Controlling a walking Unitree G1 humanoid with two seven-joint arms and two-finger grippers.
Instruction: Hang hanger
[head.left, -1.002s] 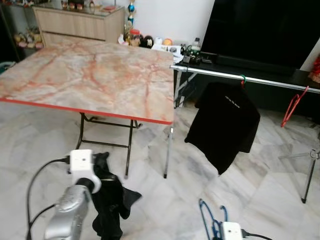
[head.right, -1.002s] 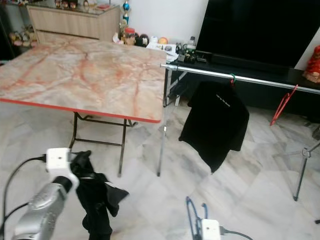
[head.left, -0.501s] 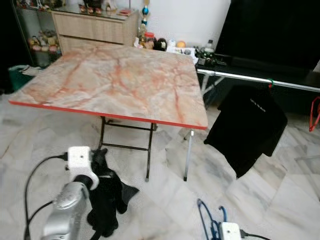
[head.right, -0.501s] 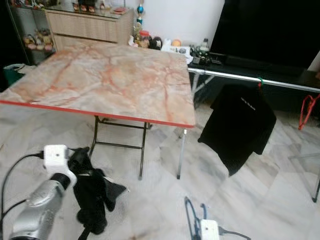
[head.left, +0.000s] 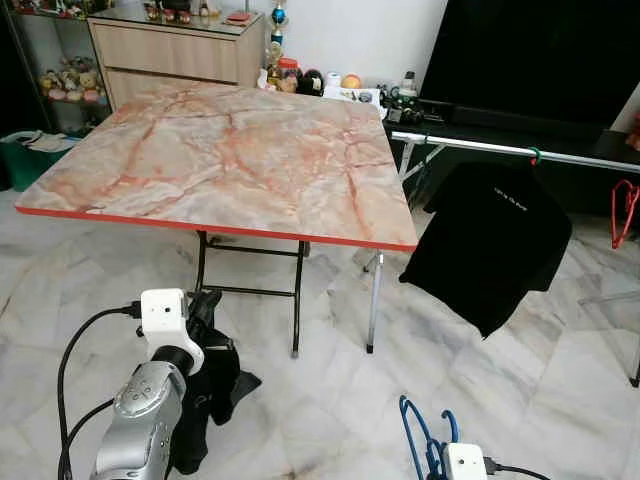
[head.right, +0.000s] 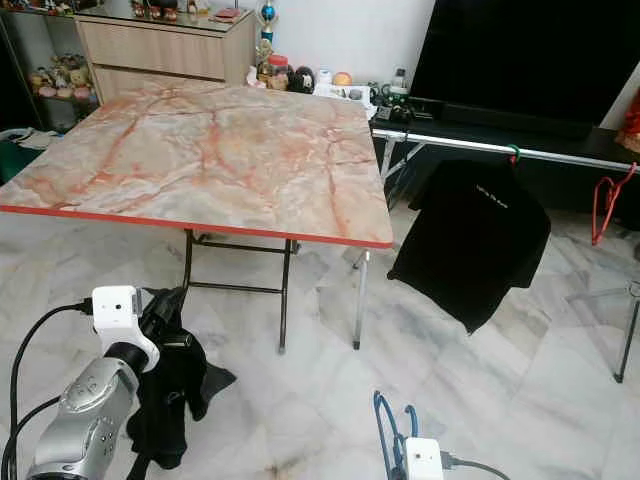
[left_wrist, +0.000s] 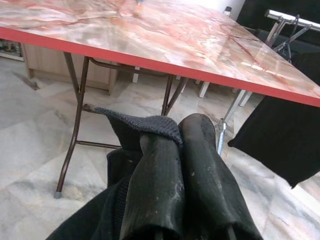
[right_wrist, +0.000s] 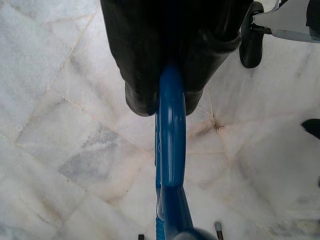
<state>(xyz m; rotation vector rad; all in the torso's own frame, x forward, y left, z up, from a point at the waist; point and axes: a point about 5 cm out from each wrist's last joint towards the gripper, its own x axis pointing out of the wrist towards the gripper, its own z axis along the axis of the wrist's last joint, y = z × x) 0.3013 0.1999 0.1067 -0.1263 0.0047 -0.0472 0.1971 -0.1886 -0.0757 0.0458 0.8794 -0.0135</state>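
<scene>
So the biggest thing here is the marble-top folding table (head.left: 230, 150) right in front of the robot, and off to the right runs the silver clothes rail (head.left: 500, 150), which already has a black T-shirt (head.left: 490, 240) on a green-hooked hanger, plus a red hanger (head.left: 624, 205) further along. Down low, the left gripper (left_wrist: 180, 170) is clamped shut on a dark garment (head.left: 205, 385) that sags in loose folds below the arm, so it's soft, floppy and light, and it'll swing and drape wherever it wants. The right gripper (right_wrist: 170, 70) is closed tight on the blue hanger (right_wrist: 171, 155), which hangs low over the marble floor (head.left: 320, 410), well short of the rail. That hanger looks like thin hard plastic: light, stiff, probably a bit slick, so I'd guess it can twist in a two-finger pinch. Best hold is probably near the neck just under the hook, leaving the hook free for the rail.
</scene>
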